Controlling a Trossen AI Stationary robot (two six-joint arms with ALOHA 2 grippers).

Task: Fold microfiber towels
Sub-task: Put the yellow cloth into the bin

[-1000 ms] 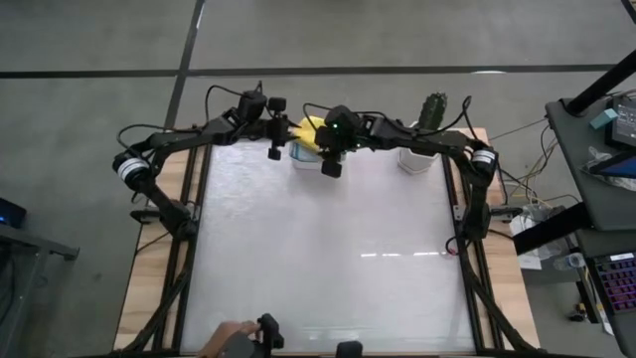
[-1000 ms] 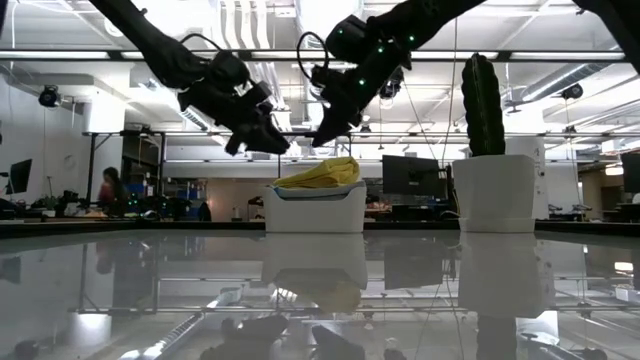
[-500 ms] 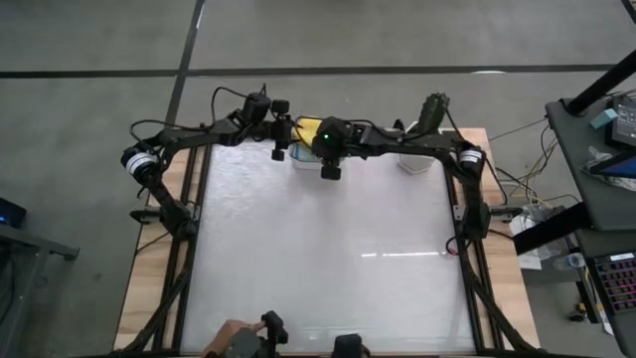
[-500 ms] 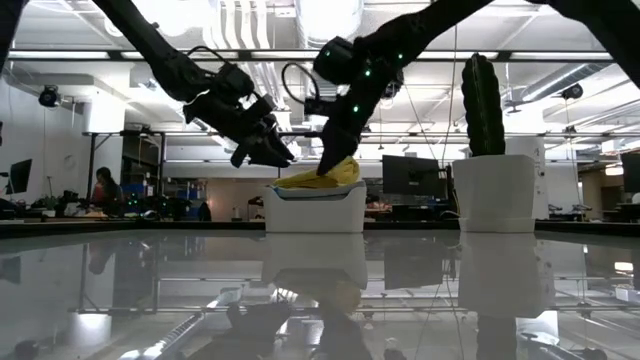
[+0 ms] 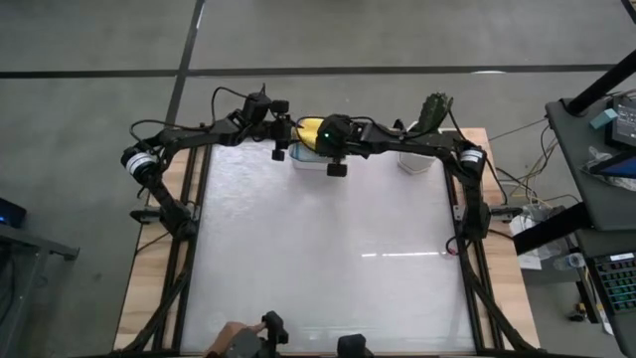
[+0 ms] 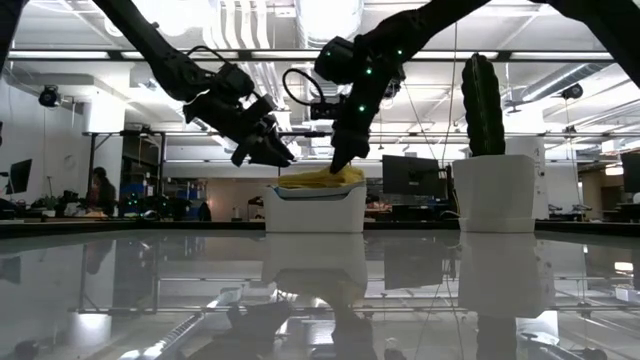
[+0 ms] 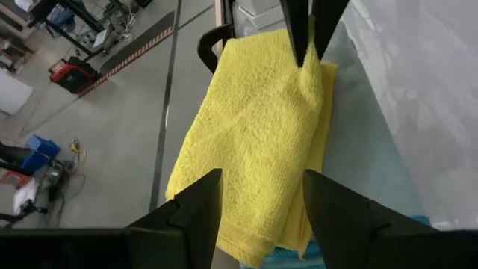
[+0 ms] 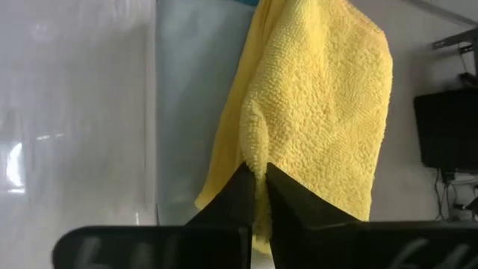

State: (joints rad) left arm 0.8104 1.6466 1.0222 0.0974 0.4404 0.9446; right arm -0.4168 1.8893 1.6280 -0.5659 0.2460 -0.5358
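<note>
The yellow towel (image 6: 322, 178) is lying on top of the pile in the white tub (image 6: 314, 208), which is sitting at the far edge of the surface (image 5: 328, 259), roughly midway along it. It is draped loosely, one flap hanging past the tub's rim, so a raised fold is there to take.

The right claw (image 6: 334, 166) is reaching down into the tub and pinching a ridge of the yellow towel near its right end; its fingers are closed tight on that pucker of cloth. This looks like the pick-up step, taking the top cloth first so it can be carried out onto the open surface and spread.

The left claw (image 6: 272, 152) is hovering just beside the tub, above its left end, with its fingers spread and nothing between them. It is probably waiting to catch a corner once the cloth is lifting clear.

The cloths beneath are mostly hidden; only a sliver of blue is showing, perhaps another towel.
</note>
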